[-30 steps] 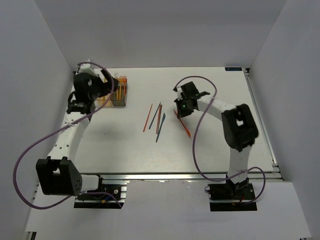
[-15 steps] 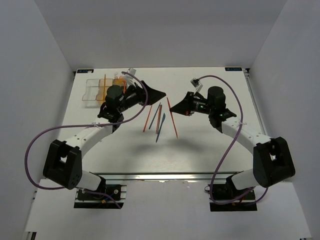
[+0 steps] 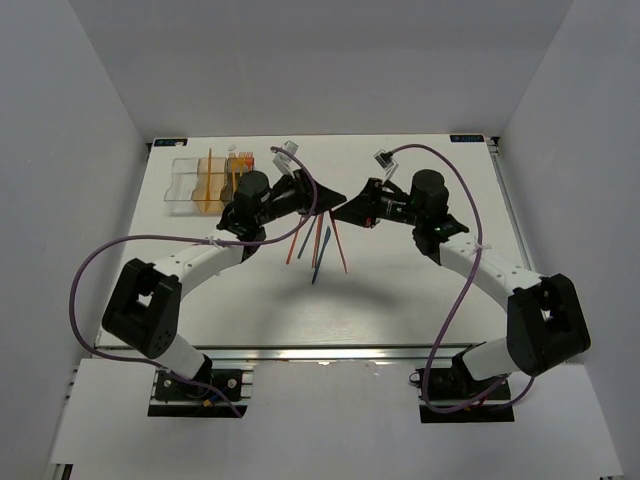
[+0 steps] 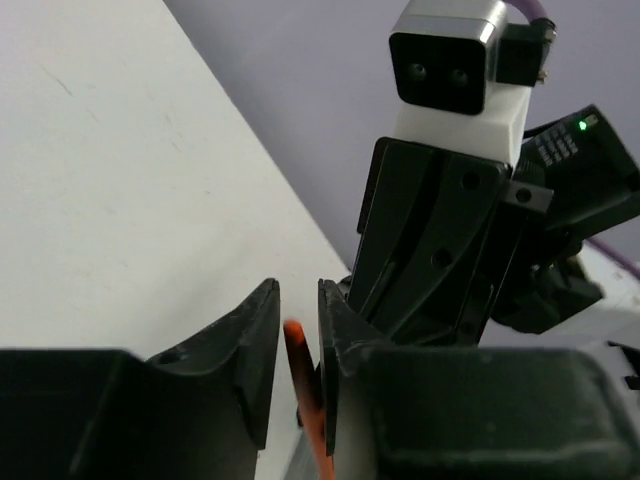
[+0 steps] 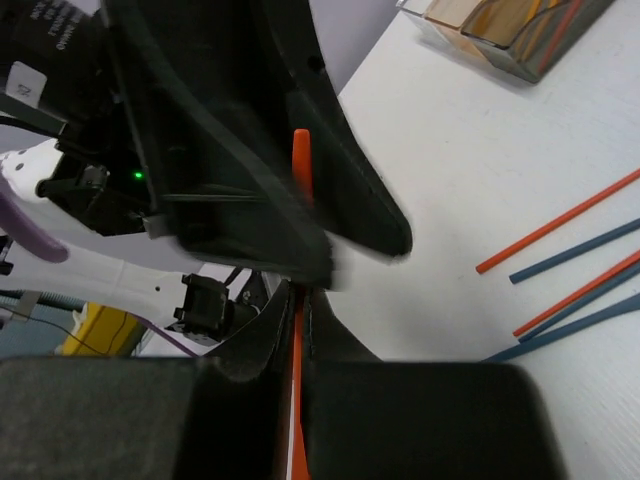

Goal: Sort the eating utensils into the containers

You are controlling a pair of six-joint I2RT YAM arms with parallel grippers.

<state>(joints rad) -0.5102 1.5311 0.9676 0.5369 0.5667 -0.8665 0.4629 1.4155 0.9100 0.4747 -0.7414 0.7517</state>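
Note:
My two grippers meet in mid-air over the table's middle. The right gripper point(image 3: 342, 209) point(image 5: 298, 292) is shut on an orange stick-like utensil point(image 5: 302, 165) point(image 3: 341, 250), which pokes out past its fingertips. The left gripper point(image 3: 336, 197) point(image 4: 298, 292) has its jaws narrowly apart around the same stick's end point(image 4: 298, 350), with a slit of daylight on one side. Several loose utensils, orange point(image 3: 296, 238) and dark blue point(image 3: 318, 262), lie on the table below. The containers point(image 3: 192, 186) stand in a row at the far left, with orange pieces inside.
The white table point(image 3: 440, 280) has its far edge near the back wall. The left arm's purple cable point(image 3: 100, 270) loops over the left side, the right arm's cable point(image 3: 455, 300) over the right. The containers' clear end point(image 5: 520, 45) shows in the right wrist view.
The left arm swung from the containers to the middle and its jaws narrowed around the orange stick. The right arm lifted that stick off the table and brought it to the left gripper.

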